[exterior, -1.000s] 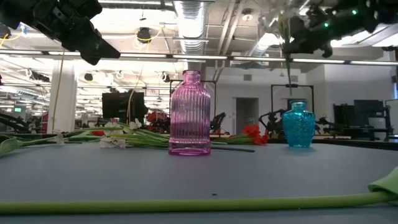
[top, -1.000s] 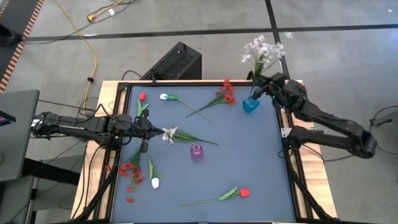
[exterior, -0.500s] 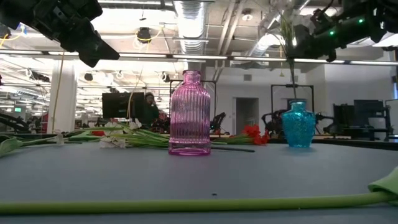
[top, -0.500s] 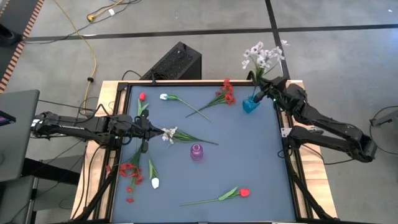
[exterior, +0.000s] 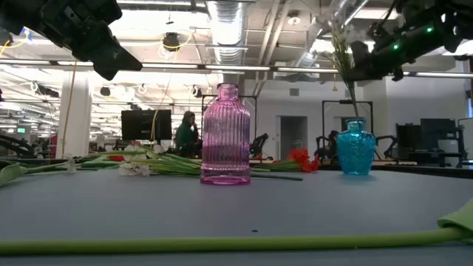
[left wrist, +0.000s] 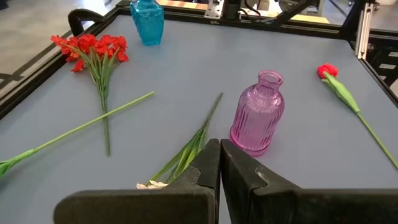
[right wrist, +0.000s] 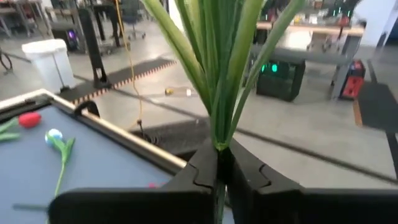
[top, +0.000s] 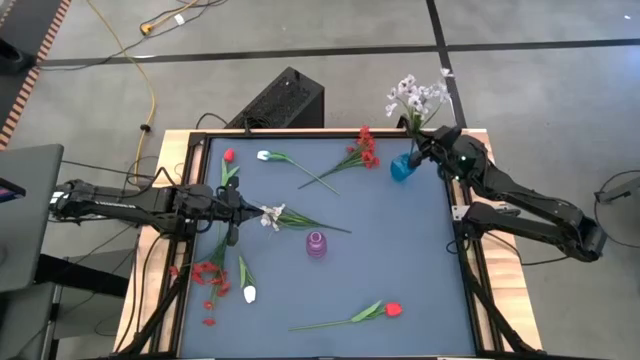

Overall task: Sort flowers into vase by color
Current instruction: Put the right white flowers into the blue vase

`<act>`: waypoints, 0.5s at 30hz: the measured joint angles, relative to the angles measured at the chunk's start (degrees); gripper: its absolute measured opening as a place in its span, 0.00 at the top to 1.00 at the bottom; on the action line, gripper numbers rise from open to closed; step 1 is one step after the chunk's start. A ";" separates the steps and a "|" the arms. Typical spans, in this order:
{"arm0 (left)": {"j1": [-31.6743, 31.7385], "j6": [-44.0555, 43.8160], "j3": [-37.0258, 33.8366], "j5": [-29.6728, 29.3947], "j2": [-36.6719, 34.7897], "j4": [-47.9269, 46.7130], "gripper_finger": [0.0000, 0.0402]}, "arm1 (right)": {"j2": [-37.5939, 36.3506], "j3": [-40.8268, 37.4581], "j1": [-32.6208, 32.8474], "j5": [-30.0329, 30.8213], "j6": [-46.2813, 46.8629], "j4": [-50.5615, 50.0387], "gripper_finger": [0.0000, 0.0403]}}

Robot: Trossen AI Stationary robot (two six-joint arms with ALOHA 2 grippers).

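High view: the right gripper [top: 432, 141] pinches the white spray [top: 413, 97] upright, its stem entering the blue vase [top: 402, 167] at the table's far right corner. Low view confirms it. Left wrist view: the left gripper [left wrist: 219, 163], closed and empty, waits beside the purple vase [left wrist: 258, 114].

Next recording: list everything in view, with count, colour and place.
blue vase: 1, blue, far right of the table
purple vase: 1, purple, mid-table
red sprays: 2, red, far side; second at left edge
red buds: 2, red, far left; near side
white buds: 2, white, far side; near left
lying white spray: 1, white, beside left gripper
held white spray: 1, white, above blue vase
black box: 1, black, floor beyond table
person: 1, background
left gripper: shut, empty
right gripper: shut on held white spray
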 joint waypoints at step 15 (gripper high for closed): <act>0.00 -3.55 0.00 0.55 0.00 -0.02 1.00 | -0.04 3.39 0.12 0.12 4.87 -15.56 0.57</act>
